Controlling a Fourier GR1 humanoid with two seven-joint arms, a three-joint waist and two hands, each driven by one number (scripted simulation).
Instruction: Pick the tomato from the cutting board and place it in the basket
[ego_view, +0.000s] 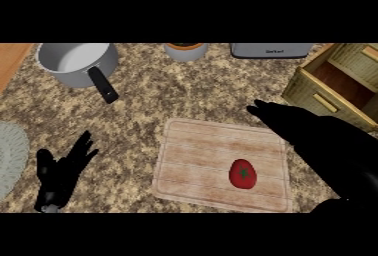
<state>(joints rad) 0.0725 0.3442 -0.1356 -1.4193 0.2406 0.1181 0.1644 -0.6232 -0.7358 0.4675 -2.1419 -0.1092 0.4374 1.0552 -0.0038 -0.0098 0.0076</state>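
Tomato (243, 174) sits on the cutting board (199, 150), lower-right area, nothing touching it. Right hand (314, 135) hangs over the board's right edge; fingers look stretched out and empty, though the dark shape is hard to read. Left hand (63, 170) rests released, lower left. Basket (310, 97) is at the desk's (184, 95) top right.

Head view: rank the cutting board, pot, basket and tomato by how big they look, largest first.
1. cutting board
2. basket, though this is unsure: the view's right edge cuts it off, so only part of it shows
3. pot, handle included
4. tomato, plainly the smallest
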